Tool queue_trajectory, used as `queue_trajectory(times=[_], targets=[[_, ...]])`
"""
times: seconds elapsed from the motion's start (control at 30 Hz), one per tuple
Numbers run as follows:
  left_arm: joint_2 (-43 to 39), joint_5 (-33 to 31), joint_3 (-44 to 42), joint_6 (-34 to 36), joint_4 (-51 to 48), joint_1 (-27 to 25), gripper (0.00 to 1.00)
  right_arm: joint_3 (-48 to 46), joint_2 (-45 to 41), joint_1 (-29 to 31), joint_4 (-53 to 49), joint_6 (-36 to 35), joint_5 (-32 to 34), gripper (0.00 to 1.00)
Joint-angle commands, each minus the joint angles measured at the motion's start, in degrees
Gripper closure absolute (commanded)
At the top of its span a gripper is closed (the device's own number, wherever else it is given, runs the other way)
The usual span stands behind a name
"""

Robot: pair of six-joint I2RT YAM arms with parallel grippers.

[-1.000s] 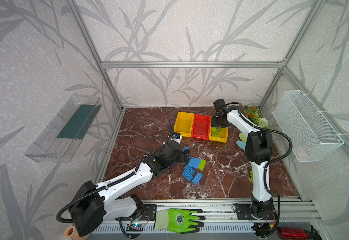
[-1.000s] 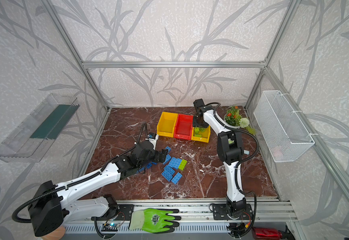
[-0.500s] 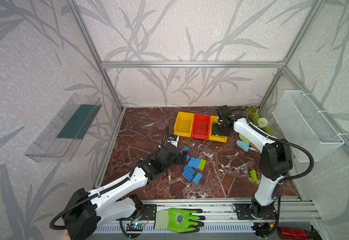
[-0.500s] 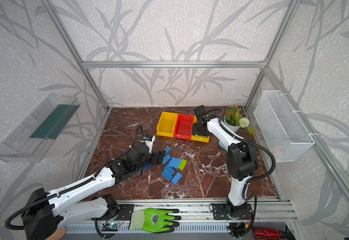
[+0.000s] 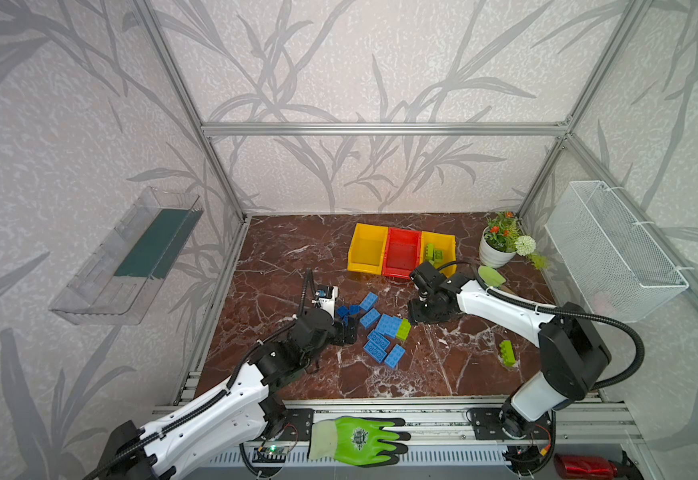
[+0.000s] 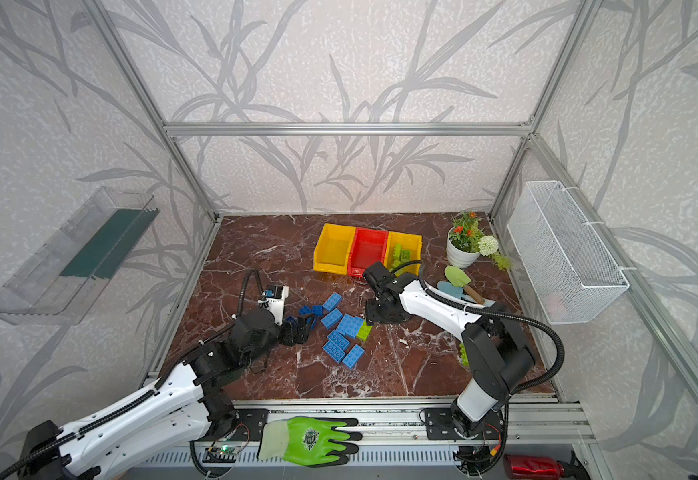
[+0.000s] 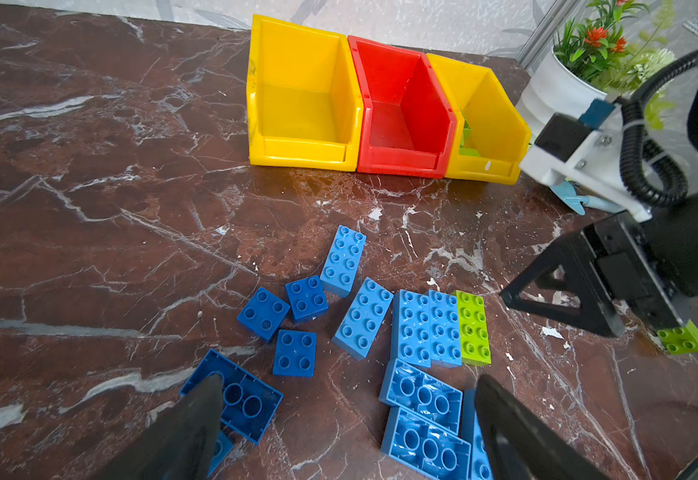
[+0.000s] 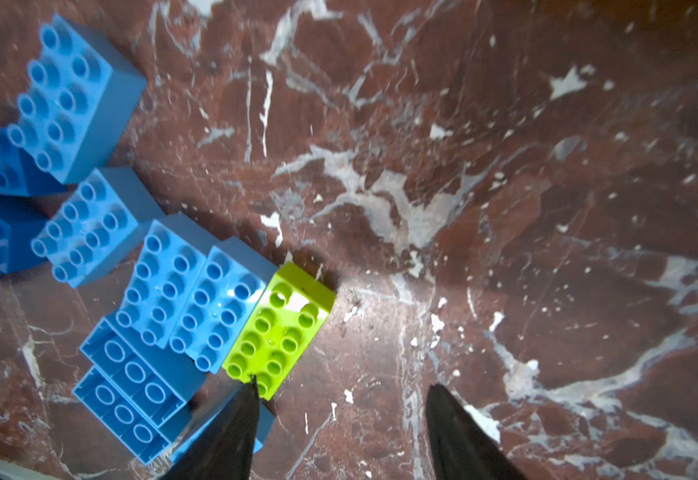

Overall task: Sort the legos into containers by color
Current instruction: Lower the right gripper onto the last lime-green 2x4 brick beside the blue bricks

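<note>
**Sorting in progress:** Two white-and-black robot arms work over a red-brown marble tabletop (image 5: 293,249) strewn with studded plastic bricks. The left pincer (image 7: 347,395) hangs low at the left edge of the scatter, with its jaws spread wide and holding nothing. One of its black fingertips (image 7: 202,407) overlaps an upturned darker blue brick (image 7: 247,403), though contact cannot be judged.

The right pincer (image 8: 343,390) points down at the right side of the pile, jaws apart and empty. One of its fingertips (image 8: 243,415) is at the short end of a lime-green two-by-four brick (image 8: 278,332); whether it touches is unclear. That green brick lies studs-up, flush against a pair of light blue two-by-four bricks (image 8: 189,299).

Three small darker blue square bricks (image 7: 305,297) sit just left of the cluster. A second lime-green brick (image 5: 506,352) lies well apart, near the right arm's dark elbow joint.

Behind the scatter stands a row of three joined open plastic bins. A yellow bin (image 5: 355,259) is on the left and a red bin (image 5: 403,230) is in the middle. A second yellow bin (image 5: 450,249) on the right holds lime-green bricks (image 5: 434,252).
</note>
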Motion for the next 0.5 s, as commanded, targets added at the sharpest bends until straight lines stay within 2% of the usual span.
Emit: queue_trajectory(times=[0.0,0.23,0.47], targets=[[-2.16,-0.71,-1.20,-1.66,-1.60,-0.20,0.06,-1.53,-2.24,1.46,-0.56,1.79,1.43,0.35],[-3.79,-0.34,-1.90,-2.64,-2.59,-0.19,0.06,-4.62,-2.90,3.56,-0.41,1.66,0.59,0.35],[-5.19,-0.80,-1.87,-2.75,-3.75,-0.19,0.06,-5.01,0.00,6.59,1.19,2.23,-0.16,0.31]])
